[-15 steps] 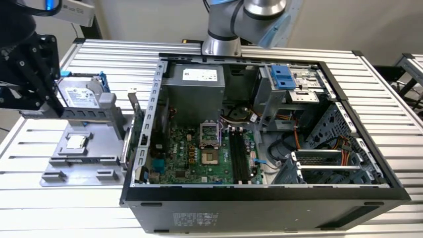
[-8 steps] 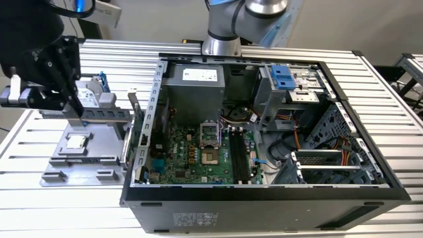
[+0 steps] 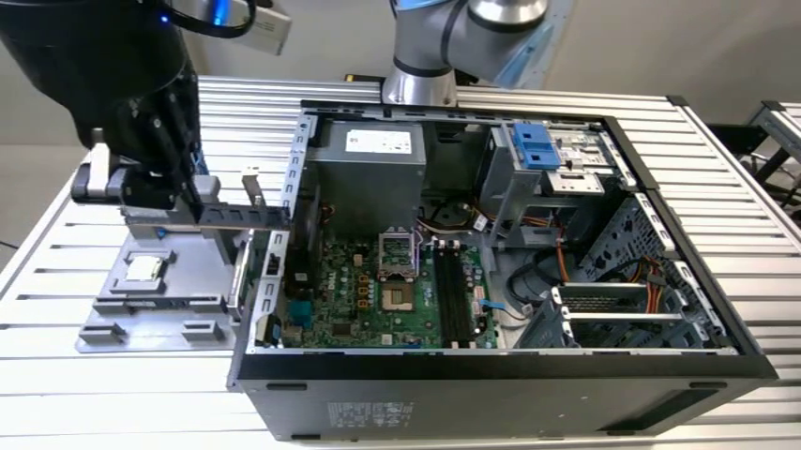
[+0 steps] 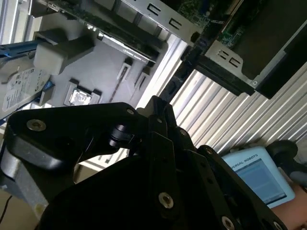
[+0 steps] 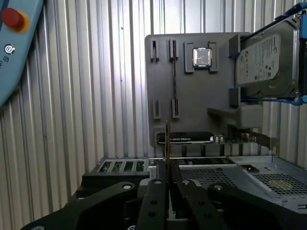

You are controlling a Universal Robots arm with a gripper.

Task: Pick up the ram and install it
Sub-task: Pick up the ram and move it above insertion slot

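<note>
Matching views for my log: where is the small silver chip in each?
Exterior view: chip on the grey holder, outside the case.
Second wrist view: chip on the grey holder, near the hard drive.
First wrist view: chip on the grey holder, beside the hard drive.
Shared landmark: the grey holder.

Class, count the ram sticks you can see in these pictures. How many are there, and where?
1. The ram is gripped in the hand, by the grey tray beside the open computer case. Others could be hidden inside the case.
</note>
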